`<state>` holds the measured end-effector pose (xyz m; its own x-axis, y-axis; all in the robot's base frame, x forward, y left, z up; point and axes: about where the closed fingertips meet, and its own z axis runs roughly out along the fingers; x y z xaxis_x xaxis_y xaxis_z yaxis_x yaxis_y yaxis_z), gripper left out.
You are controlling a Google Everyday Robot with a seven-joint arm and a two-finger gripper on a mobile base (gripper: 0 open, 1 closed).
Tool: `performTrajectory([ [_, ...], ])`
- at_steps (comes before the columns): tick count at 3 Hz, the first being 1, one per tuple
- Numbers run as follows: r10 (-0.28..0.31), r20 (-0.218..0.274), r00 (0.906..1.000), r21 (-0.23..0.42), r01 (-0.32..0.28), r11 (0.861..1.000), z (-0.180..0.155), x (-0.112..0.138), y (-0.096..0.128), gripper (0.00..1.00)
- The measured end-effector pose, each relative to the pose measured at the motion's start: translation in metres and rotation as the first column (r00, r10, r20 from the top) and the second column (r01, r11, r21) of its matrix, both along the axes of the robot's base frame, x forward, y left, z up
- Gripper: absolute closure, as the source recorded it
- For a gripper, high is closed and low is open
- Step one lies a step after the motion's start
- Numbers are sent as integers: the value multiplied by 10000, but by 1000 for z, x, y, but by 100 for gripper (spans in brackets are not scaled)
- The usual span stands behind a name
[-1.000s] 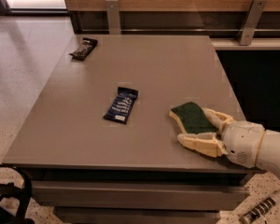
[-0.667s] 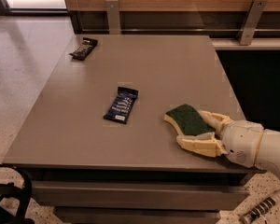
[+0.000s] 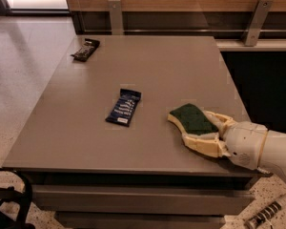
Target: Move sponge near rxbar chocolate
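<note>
The sponge [image 3: 192, 118], dark green top over pale yellow foam, lies at the right front of the grey table [image 3: 148, 70]. My gripper [image 3: 198, 128] reaches in from the right and is shut on the sponge, with one cream finger [image 3: 202, 145] along its near side and the other along its far side. The rxbar chocolate [image 3: 86, 49], in a black wrapper, lies at the table's far left corner, far from the sponge.
A dark blue-wrapped bar [image 3: 124, 107] with white print lies mid-table, left of the sponge. A wooden wall with metal brackets [image 3: 116, 15] runs behind the table. Dark equipment [image 3: 9, 204] sits on the floor at the front left.
The gripper and the sponge have shifted a little to the left across the table. The two bars have not moved.
</note>
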<state>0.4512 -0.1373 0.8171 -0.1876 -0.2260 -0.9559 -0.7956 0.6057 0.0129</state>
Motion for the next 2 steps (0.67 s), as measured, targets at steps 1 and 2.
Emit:
performTrajectory([
  [1, 222, 44, 9997, -736, -218, 9971, 26, 12, -8, 100],
  [2, 594, 222, 9980, -1682, -548, 9842, 64, 41, -16, 100],
])
